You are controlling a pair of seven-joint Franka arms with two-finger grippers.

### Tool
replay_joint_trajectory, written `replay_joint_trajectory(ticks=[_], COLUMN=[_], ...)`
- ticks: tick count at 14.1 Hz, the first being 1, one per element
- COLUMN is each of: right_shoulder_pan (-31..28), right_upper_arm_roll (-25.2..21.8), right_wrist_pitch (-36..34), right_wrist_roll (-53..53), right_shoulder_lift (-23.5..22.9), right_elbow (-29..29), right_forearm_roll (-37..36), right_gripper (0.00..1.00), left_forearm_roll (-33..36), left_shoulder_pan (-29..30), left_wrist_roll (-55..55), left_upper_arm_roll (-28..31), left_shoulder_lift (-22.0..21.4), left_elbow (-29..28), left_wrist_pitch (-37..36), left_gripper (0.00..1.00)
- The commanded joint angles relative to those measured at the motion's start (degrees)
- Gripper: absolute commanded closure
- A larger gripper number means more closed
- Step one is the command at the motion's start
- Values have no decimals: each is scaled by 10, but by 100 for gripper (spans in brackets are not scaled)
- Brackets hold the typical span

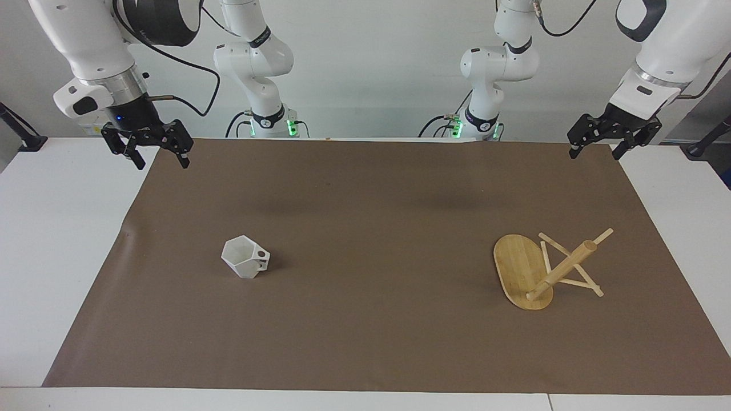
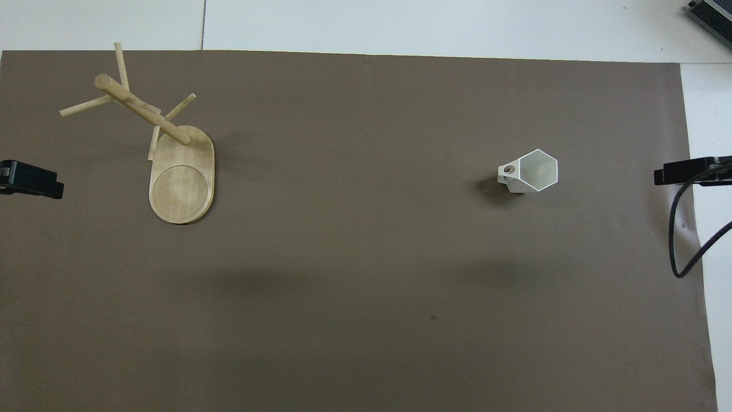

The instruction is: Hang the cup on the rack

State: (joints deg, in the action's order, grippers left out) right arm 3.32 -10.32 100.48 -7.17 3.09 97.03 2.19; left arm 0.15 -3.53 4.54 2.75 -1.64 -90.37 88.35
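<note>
The white faceted cup (image 1: 245, 258) (image 2: 534, 171) stands upright on the brown mat toward the right arm's end, its handle pointing toward the rack. The bamboo rack (image 1: 522, 271) (image 2: 182, 177) stands on its oval base toward the left arm's end, with the post and crossing pegs rising from the base's end farther from the robots. My right gripper (image 1: 163, 164) (image 2: 692, 171) hangs open and empty over the mat's edge at its own end. Over the mat's edge at the other end, my left gripper (image 1: 595, 154) (image 2: 34, 182) also hangs open and empty. Both are well apart from cup and rack.
The brown mat (image 1: 365, 319) covers most of the white table (image 1: 51, 240). A black cable (image 2: 686, 240) hangs from the right arm beside the mat's edge.
</note>
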Motion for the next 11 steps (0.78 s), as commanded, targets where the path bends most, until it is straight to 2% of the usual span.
replay_joint_trajectory(ticks=[1, 11], right_shoulder_pan=[-7, -9], right_upper_arm_roll=[3, -3], right_wrist_pitch=[14, 4], right_wrist_roll=[-10, -7], right_shoulder_lift=[12, 12], right_elbow=[16, 15], right_forearm_roll=[-11, -11], right_gripper=[0, 0], left_forearm_roll=[-6, -6], left_shoulder_pan=[7, 7], left_wrist_roll=[0, 0], left_upper_arm_roll=[-6, -5], left_shoulder_lift=[-16, -16], left_elbow=[-19, -19], left_wrist_pitch=[5, 5], left_gripper=[0, 0])
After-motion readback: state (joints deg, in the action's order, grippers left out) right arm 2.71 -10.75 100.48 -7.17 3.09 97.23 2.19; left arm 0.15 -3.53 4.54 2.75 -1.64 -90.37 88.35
